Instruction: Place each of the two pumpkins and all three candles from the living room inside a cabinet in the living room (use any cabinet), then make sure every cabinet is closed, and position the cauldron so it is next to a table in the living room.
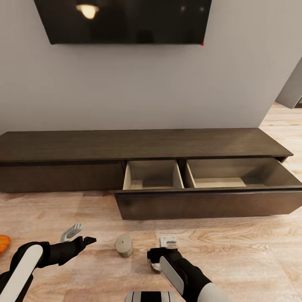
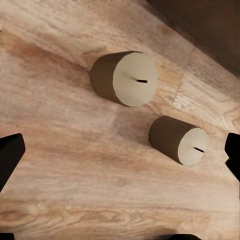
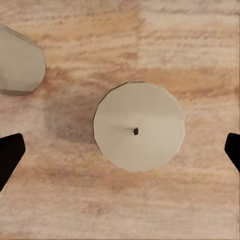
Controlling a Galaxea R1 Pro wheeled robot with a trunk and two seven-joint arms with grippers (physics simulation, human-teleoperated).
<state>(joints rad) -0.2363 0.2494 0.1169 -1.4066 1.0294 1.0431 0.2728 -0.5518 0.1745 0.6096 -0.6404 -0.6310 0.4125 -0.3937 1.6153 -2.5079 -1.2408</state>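
Wooden floor (image 1: 251, 251) at lower frame holds a candle (image 1: 124, 245) between both tools; left tool (image 1: 77, 235) and right tool (image 1: 167, 245) spread apart (cabinet (image 1: 201, 205) drawer open); pumpkin (image 1: 3, 243) far left.

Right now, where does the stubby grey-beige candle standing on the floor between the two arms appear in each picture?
Head view: the stubby grey-beige candle stands low in the picture, between the two arms.
Left wrist view: probably the larger, nearer of the two candles.
Right wrist view: probably the one cut off by the picture's edge.
Shared landmark: the pale wood plank floor beneath it.
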